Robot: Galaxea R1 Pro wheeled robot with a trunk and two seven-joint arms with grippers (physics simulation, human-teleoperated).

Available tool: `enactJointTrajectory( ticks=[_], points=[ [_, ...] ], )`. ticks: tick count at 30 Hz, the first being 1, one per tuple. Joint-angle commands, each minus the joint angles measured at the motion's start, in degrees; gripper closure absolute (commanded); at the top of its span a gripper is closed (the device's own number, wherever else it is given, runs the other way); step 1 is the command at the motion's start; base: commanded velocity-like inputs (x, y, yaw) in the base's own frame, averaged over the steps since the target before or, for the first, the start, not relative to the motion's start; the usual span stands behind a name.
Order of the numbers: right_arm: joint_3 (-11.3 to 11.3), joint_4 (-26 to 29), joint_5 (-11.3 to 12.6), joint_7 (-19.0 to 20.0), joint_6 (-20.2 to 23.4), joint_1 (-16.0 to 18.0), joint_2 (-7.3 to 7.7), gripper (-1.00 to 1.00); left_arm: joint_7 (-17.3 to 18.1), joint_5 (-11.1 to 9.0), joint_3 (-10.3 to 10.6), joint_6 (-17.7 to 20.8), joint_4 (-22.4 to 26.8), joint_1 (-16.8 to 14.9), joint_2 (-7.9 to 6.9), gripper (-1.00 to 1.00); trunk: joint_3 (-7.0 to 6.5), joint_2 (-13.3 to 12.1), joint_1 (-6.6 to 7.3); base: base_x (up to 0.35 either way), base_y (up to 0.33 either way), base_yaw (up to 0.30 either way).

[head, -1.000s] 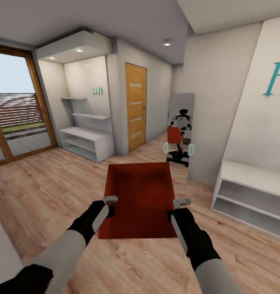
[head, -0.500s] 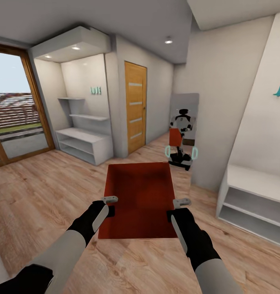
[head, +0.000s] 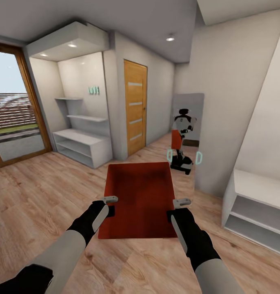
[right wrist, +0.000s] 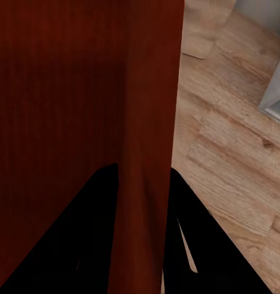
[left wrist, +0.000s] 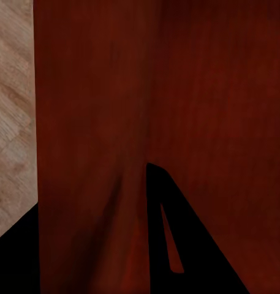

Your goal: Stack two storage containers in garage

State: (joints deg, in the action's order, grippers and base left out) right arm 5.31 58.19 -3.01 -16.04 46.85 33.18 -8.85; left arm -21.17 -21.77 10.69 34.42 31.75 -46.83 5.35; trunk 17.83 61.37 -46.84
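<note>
Fingers of the left gripper [head: 111, 205] and right gripper [head: 178, 207] clamped on opposite side walls of the orange-red rectangular storage container [head: 140, 196]. Held level above the light wood plank floor [head: 42, 192]. Facing an orange wooden door [head: 135, 107] and a tall wall mirror [head: 185, 134].

Container [head: 140, 198] is hiding part of the floor [head: 42, 192]; the picture's edge is cropping the glass door [head: 11, 118] and right shelf unit [head: 258, 204]; wall lettering [head: 93, 90] is too small to read
</note>
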Motion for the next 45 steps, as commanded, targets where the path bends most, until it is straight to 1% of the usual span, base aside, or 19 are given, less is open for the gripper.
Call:
enactJointTrajectory(
  ticks=[1,27,42,45],
  points=[
    [2.25,-0.09,2.22,0.22,-0.30,-0.05,-1.14,1.00,0.12,1.48,-0.15,-1.02,0.11,-0.02,1.25,1.00,0.00,0.00,0.00,0.339,0.000,0.000],
    [2.25,-0.09,2.22,0.19,-0.27,-0.05,-1.14,1.00,0.15,1.47,-0.15,-1.02,0.10,-0.02,1.29,1.00,0.00,0.00,0.00,0.339,0.000,0.002],
    [2.25,-0.09,2.22,0.21,-0.27,-0.05,-1.14,1.00,0.16,1.47,-0.15,-1.02,0.08,-0.02,1.30,1.00,0.00,0.00,0.00,0.339,0.000,0.238],
    [2.25,-0.09,2.26,0.21,-0.27,-0.05,-1.14,1.00,0.15,1.47,-0.15,-1.02,0.07,-0.02,1.30,1.00,0.00,0.00,0.00,0.339,0.000,0.105]
  ],
)
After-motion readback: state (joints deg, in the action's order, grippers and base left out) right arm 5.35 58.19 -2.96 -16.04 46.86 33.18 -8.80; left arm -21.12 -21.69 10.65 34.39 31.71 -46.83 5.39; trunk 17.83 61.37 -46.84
